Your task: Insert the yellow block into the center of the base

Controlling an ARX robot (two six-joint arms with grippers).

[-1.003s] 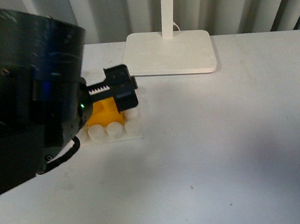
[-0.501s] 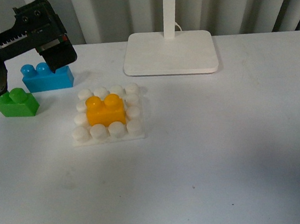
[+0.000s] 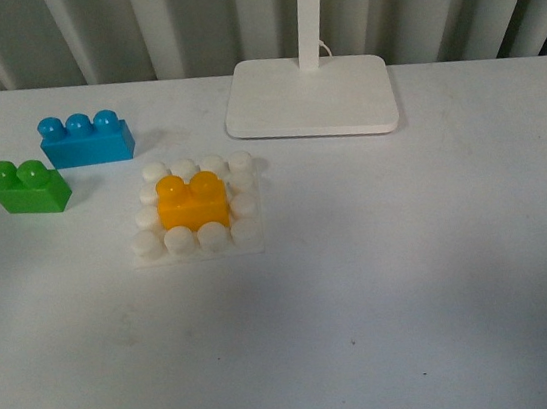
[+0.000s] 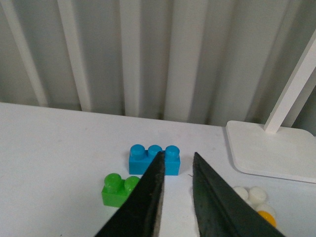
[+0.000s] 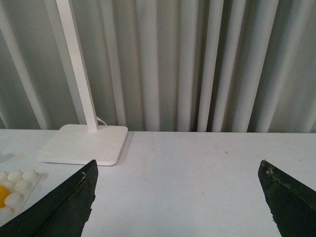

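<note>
Biggest thing you've got is the white surface (image 3: 434, 274), with a ribbed grey curtain (image 3: 179, 20) running behind it. Next down is the lamp foot (image 3: 310, 96), flat white slab w/ a post going up out of frame, sitting toward the far edge, right of the bricks.

Then the base (image 3: 198, 247), the square white studded plate, just in front and left of the lamp foot. The yellow block (image 3: 193, 203) sits in the middle of it, upright, two studs up, ringed by white studs on all sides you can see (looks seated flat, not tilted).

Left of the base, apart from it: blue brick (image 3: 86, 138), three studs, further back, and the green brick (image 3: 28, 186), two studs, just in front-left of the blue one, close but I can't tell if they touch.

No arms in your front view. Left wrist view: the left gripper (image 4: 177, 163) has its fingers (image 4: 148, 197) nearly together, only a narrow gap, nothing between them; they're up off the surface w/ the blue and green bricks past the tips, and a corner of the base at the frame edge. Right wrist view: the right gripper (image 5: 177, 173) fingers (image 5: 64, 202) are spread wide, empty, lamp foot and a bit of the base off to one side.
</note>
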